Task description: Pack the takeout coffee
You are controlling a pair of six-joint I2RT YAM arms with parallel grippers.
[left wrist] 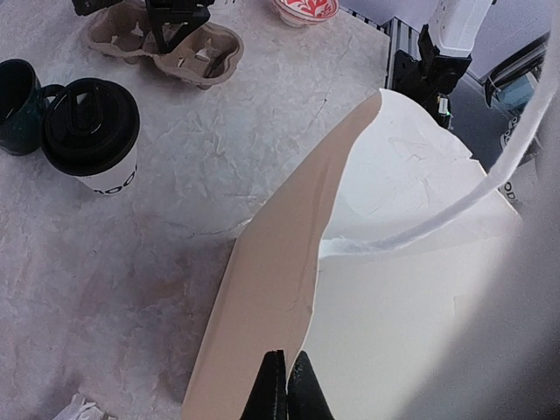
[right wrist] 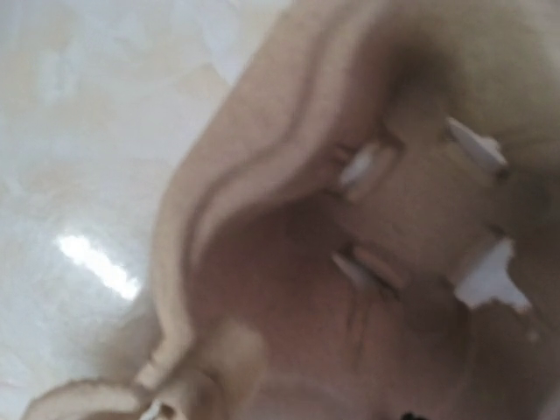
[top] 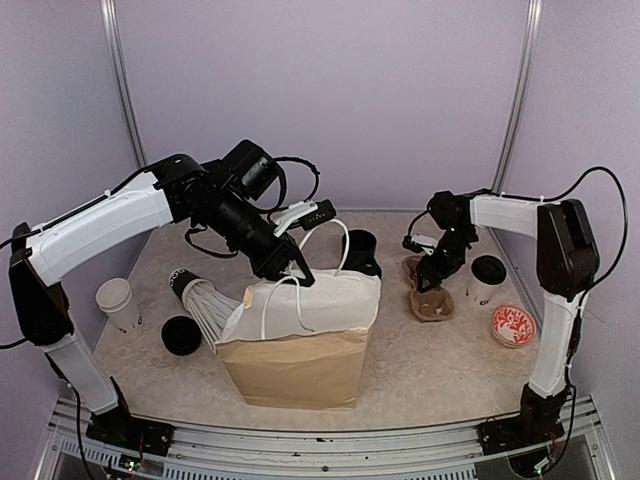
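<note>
The white paper takeout cup with its round black plastic lid stands upright on the pale crinkled surface. Black lettering shows near its base. A dark green handled mug stands just beside it, at its 9 o'clock in the left wrist view. In the top view we see only a dark shape at the 12 o'clock side of the tall brown paper bag. We cannot tell there whether it is lid or mug.

The left gripper is pinched closed on the bag's top rim, its two fingers pressed together with the paper edge running between them. One of the bag's white cord handles loops close past that camera, blurred.

At the bag's 2 o'clock lies a moulded cardboard cup carrier. The right gripper is down on it. Its own camera gives only a blurred close view of the cardboard, so we cannot tell how wide it stands.

At the bag's 9 o'clock a black cup lies tipped, white straws fanning out against the bag. Further toward 9 o'clock stands a lidless white paper cup, with a loose black lid near it.
</note>
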